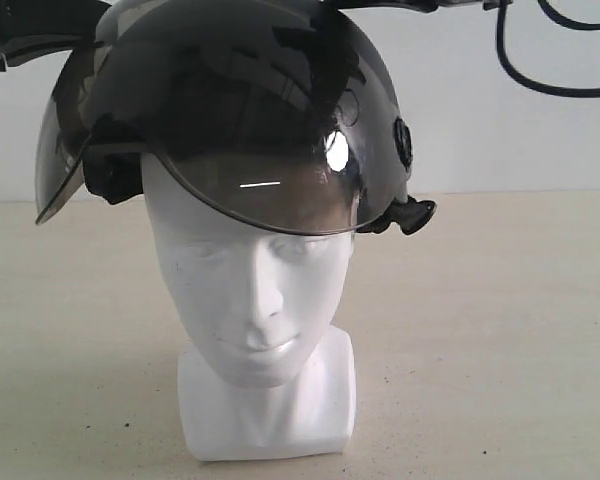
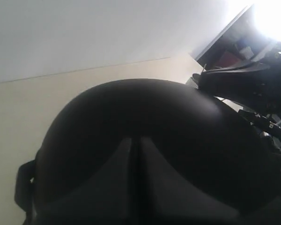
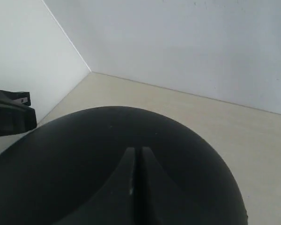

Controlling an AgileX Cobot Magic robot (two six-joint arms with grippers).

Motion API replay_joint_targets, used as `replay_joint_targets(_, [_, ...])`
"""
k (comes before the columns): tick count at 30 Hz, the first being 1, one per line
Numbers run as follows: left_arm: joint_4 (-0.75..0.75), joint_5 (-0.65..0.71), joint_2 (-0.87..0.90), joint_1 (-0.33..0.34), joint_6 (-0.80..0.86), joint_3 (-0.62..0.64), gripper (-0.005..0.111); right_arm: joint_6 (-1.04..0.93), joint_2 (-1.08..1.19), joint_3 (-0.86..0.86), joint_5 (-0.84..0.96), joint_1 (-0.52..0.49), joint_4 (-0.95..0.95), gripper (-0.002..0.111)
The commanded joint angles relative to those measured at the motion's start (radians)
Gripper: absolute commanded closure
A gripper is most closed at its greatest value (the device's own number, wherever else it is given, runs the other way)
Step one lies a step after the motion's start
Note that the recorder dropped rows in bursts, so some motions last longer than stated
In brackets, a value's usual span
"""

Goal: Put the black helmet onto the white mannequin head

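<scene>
In the exterior view the black helmet [image 1: 230, 90] sat over the crown of the white mannequin head [image 1: 255, 290]. It was canted, with its visor [image 1: 270, 190] covering the brow and one visor edge jutting out to the view's left. Whether the shell was fully seated could not be told. The head stood free on the bench [image 1: 500, 340], so a sideways tug would likely tip it, and a lopsided helmet could slide off once released.

In the left wrist view the left fingers [image 2: 114, 178] were drawn together to a thin slit against the dark shell. Whether they pinched anything could not be told. If they snagged while lifting away, they would drag the helmet askew.

In the right wrist view the right fingers [image 3: 117, 183] looked alike: closed to a slit over the dome, grip unclear, same risk.
</scene>
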Motion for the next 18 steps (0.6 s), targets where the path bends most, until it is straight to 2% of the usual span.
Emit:
replay_joint_targets(1, [0.005, -0.002, 0.001, -0.047, -0.005, -0.006, 0.102, 0.024, 0.016, -0.021, 0.044, 0.021, -0.035, 0.108])
replay_joint_targets(9, [0.005, -0.002, -0.033, -0.114, -0.005, 0.051, 0.102, 0.049, 0.014, -0.021, 0.17, 0.026, -0.04, 0.108])
replay_joint_targets(18, [0.005, -0.002, -0.092, -0.114, -0.005, 0.157, 0.102, 0.074, -0.027, -0.021, 0.246, 0.026, -0.04, 0.108])
